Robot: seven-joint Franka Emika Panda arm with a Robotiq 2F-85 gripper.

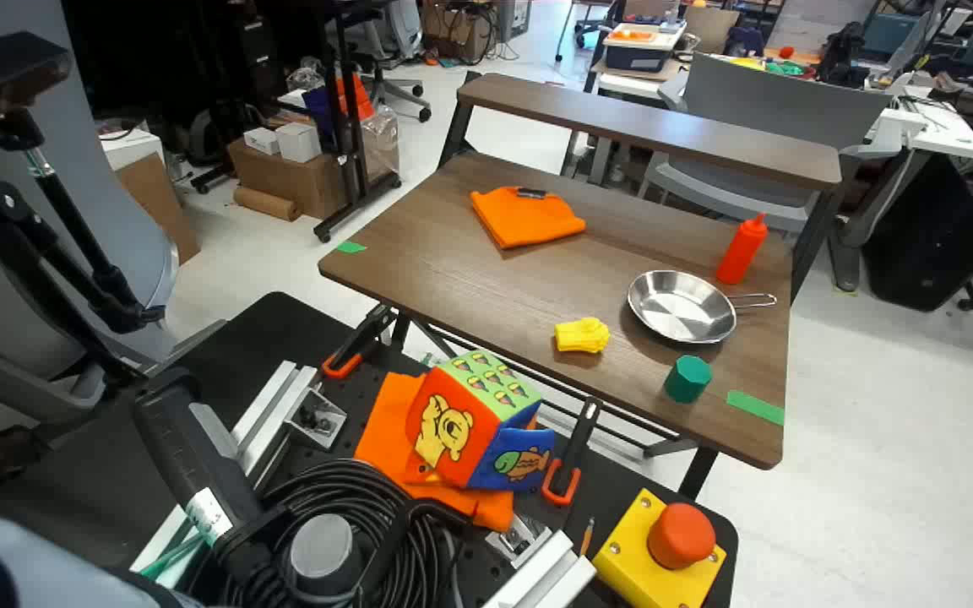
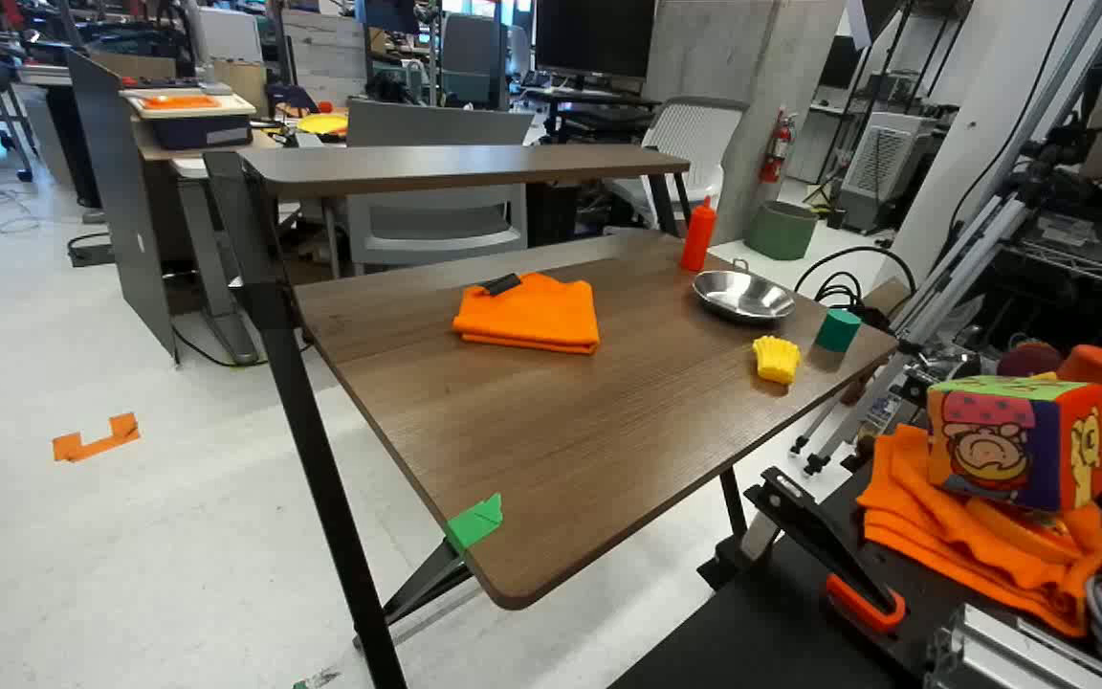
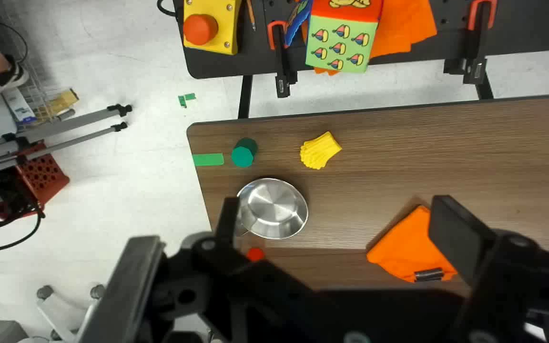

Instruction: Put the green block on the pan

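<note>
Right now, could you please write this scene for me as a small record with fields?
Green block: standing on the table, outside the pan
Pan: silver, on the table, nothing seen inside
Yellow item: on the table, near the pan
Red bottle: upright near the pan
Orange cloth: folded, on the table
Tool: open, holding nothing
Task state: green block not yet on the pan

Across the bottom of the wrist view, the gripper is dull black, with two blocky fingers, round screws and a flat grey plate toward the lower left.
</note>
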